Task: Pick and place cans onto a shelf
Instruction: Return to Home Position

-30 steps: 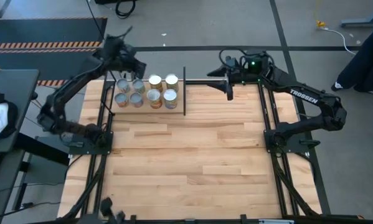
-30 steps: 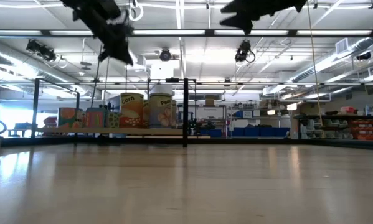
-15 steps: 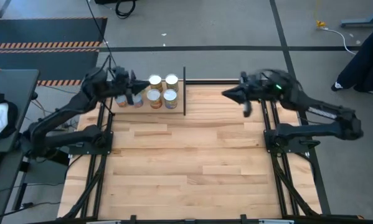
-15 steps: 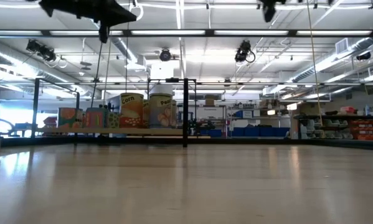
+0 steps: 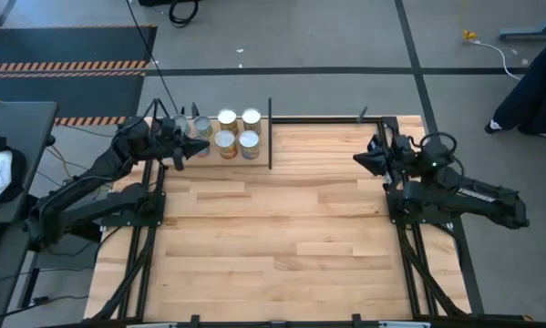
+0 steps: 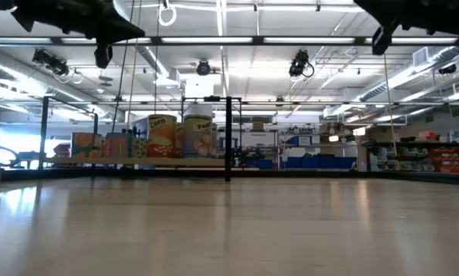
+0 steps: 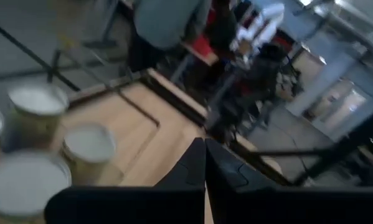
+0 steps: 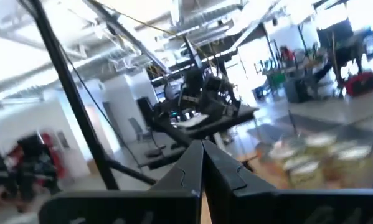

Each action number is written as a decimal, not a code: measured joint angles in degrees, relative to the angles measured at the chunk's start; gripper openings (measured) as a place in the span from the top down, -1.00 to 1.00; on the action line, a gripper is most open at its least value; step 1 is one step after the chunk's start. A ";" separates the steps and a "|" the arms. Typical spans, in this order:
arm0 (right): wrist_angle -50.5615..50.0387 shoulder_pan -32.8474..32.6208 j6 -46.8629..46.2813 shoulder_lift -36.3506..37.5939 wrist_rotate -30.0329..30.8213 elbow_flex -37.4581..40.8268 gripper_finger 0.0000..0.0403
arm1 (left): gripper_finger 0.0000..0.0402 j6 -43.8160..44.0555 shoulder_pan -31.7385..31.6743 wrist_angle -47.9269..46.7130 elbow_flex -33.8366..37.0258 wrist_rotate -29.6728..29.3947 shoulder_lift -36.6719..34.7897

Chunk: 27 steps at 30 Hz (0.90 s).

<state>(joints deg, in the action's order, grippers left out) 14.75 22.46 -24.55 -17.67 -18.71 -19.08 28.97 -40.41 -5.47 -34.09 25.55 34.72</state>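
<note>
Several cans (image 5: 237, 129) with pale round tops stand upright in rows on the shelf (image 5: 271, 137), a light board framed by black rods at the table's far left. The low view shows the cans (image 6: 162, 136) side by side on that board. My left gripper (image 5: 198, 146) hovers shut at the rows' left end, above the nearest cans (image 7: 89, 146), and covers part of them from above. My right gripper (image 5: 357, 160) is shut and holds nothing, raised over the table's right side and pointing toward the shelf. Its wrist view shows the cans (image 8: 311, 155) far off.
The wooden tabletop (image 5: 273, 237) lies bare between the two arms and toward the near edge. Black frame rails (image 5: 396, 219) run along both sides. A person (image 5: 537, 82) stands beyond the far right corner, and a desk (image 5: 8, 173) stands to the left.
Both arms have drawn back. My left gripper has come from above the cans' far side toward the near edge, tipping closer to level. My right gripper has gone from the far edge toward the right and near edges, and its fingers have come together.
</note>
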 joint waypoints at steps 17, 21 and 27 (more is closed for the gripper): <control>16.35 -28.25 8.10 2.57 13.35 6.57 0.92 | 0.98 -11.34 28.60 -14.87 -0.02 -16.04 -16.67; 12.81 -26.88 10.41 8.28 15.05 6.46 0.92 | 0.98 -13.93 31.92 -14.14 -0.01 -16.83 -17.59; -3.31 -21.17 0.22 17.63 14.74 6.97 0.92 | 0.98 -20.57 32.60 -14.30 0.00 -17.87 -17.53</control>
<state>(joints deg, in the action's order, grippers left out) 11.43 1.29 -24.33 -0.04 -3.97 -12.11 8.40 -7.81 -19.77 -34.09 7.68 17.19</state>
